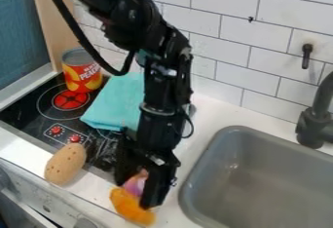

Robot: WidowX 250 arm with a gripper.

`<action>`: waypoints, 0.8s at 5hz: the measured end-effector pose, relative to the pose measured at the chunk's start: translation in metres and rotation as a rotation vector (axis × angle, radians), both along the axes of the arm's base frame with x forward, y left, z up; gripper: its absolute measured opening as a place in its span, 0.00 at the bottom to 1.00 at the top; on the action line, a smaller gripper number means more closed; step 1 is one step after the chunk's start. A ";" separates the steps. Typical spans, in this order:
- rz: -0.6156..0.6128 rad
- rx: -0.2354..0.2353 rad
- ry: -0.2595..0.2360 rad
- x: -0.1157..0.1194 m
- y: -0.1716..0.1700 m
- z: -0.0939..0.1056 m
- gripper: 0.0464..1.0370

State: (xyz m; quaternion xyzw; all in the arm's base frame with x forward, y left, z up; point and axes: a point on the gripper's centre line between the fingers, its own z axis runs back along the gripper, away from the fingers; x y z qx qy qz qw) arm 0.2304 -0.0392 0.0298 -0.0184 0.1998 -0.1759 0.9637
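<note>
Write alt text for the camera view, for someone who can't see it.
A black gripper hangs down at an orange and pink object at the front of a white counter, between a stove and a gray sink. A brown, potato-like object lies at the stove's front edge; a teal cloth and a red-and-yellow can sit behind.

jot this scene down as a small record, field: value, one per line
gripper: pointing down at the counter's front, left of the sink
at gripper: orange thing with a pink-purple thing by it; whether held, unclear
gripper position: low, by both
on stove: red and yellow can, folded teal cloth
stove: black top, red knobs
stove's front edge: tan oval thing with dark dots
right: gray sink, dark faucet
</note>
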 end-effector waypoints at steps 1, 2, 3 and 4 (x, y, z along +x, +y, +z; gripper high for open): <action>0.004 0.003 -0.003 0.001 0.001 -0.002 0.69; 0.013 0.001 -0.025 -0.001 0.002 0.000 0.58; 0.004 -0.010 -0.118 -0.001 0.005 0.034 0.56; 0.066 -0.045 -0.334 -0.001 0.033 0.086 0.56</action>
